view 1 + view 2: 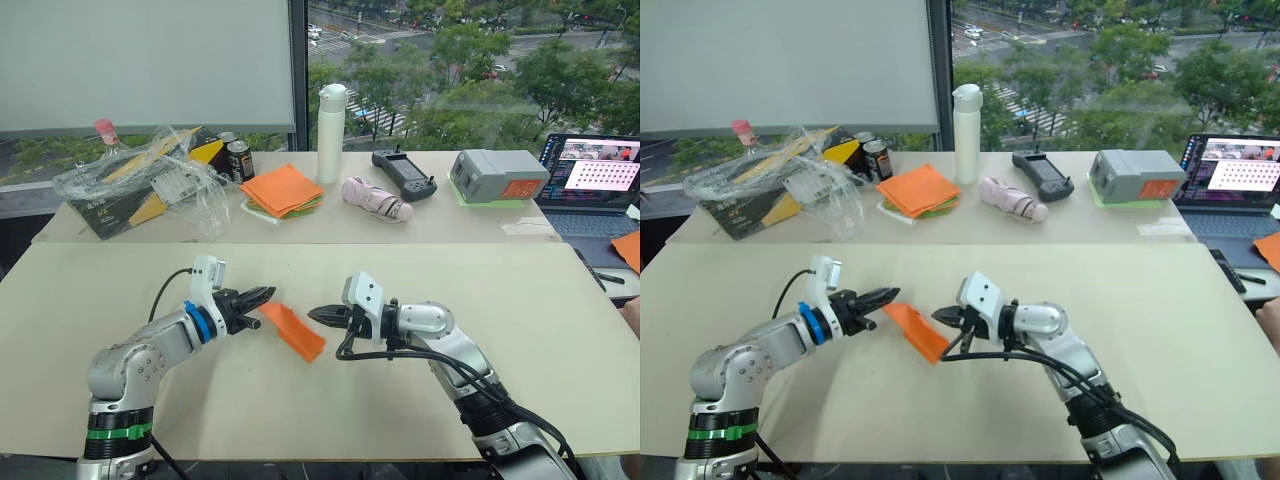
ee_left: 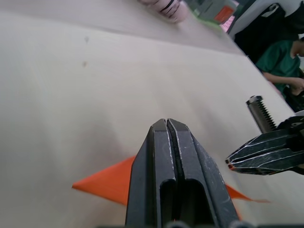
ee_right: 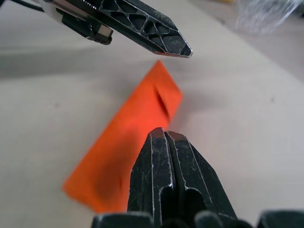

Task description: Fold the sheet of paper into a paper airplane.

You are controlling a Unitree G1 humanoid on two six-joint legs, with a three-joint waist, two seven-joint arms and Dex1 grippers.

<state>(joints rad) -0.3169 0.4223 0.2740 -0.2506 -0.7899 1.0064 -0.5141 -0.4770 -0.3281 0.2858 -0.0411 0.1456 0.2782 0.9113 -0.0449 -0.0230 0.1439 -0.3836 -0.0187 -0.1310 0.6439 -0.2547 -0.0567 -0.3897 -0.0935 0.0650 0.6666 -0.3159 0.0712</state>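
A pale beige surface [image 1: 420, 400] is carrying the work, with a second surface [image 1: 440, 225] sitting behind it against a window looking out over trees and a road. On that far one are lying a crinkled clear plastic bag [image 1: 150, 180] over a yellow and black box, a dark can [image 1: 239, 160], a pile of orange and green sheets [image 1: 283, 190], a tall white bottle [image 1: 330, 133], a pink and white bundle [image 1: 376, 198], a black handheld controller [image 1: 404, 173], a grey box [image 1: 497, 176] and an open laptop [image 1: 595, 178].

The sheet of paper [image 1: 293, 330] is lying flat on the near surface between the two grippers, creased into a narrow bright-orange strip running diagonally, one end coming to a point; a fold line seems to be crossing it near that end, though the wrist view is leaving this unclear.

The left gripper [image 1: 262, 296] is hanging just beside the strip's upper end, its jaws pressed together on nothing. The right gripper [image 1: 320, 315] is facing it from the opposite side, jaws likewise closed and empty, just off the paper's edge
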